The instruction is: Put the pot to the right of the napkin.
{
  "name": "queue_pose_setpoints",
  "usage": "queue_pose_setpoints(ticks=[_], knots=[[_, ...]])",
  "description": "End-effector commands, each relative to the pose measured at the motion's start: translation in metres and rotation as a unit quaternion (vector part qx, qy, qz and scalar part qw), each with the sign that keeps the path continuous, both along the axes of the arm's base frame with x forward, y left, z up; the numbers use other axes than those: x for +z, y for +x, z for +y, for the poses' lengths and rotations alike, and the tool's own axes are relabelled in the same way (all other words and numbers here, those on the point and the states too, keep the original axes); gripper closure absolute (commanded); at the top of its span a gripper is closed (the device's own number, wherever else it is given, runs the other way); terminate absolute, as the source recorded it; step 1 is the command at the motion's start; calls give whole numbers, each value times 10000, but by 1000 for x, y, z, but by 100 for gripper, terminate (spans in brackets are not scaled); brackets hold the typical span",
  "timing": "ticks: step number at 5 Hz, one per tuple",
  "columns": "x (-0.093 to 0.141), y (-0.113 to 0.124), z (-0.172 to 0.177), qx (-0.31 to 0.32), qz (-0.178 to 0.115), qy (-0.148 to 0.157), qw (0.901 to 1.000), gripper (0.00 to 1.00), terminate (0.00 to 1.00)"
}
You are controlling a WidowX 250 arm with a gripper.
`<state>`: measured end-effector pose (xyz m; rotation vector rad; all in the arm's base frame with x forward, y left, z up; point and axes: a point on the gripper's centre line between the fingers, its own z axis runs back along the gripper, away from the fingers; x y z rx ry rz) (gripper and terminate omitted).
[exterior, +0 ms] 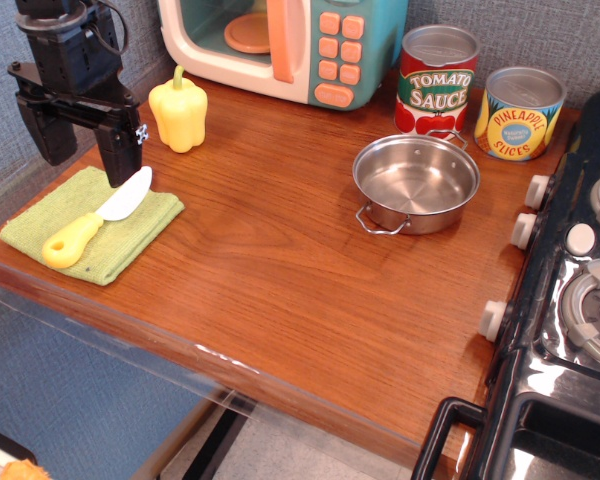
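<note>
Pot (416, 183), shallow, round, shiny stainless steel, with two thin wire loop handles, upright and empty on the brown wooden tabletop (280, 280), well apart from the black pincer (84, 150) and far off to that pincer's right in the view. Just behind the pot, almost touching its far handle, a red tomato sauce tin can (437, 80); beside that, a yellow and blue pineapple slices tin can (520, 113). At the right edge, a black toy stove (570, 300) with white knobs. Back toward the pincer, a light green rectangular folded napkin (140, 235) with a textured weave, lying at the near left corner of the tabletop, directly beneath the pincer's tips. On the napkin, a toy knife (95, 220) with a yellow handle and white blade, blade end just below and beside the nearer black finger. Just right of the pincer, a yellow plastic bell pepper (178, 112), upright, apart from the napkin. Behind that, a teal and cream toy microwave (290, 45) with orange buttons. Pincer spread wide, holding nothing, fingers pointing down above the napkin's far edge.
</note>
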<state>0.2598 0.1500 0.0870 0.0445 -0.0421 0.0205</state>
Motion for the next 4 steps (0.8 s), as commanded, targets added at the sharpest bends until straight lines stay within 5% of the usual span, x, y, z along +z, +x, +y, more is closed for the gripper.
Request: queue_pose_setpoints(ticks=[1, 4], knots=[[0, 0, 0, 0, 0, 0, 10000, 0, 0], [-6, 87, -110, -316, -291, -115, 9990, 0, 0]])
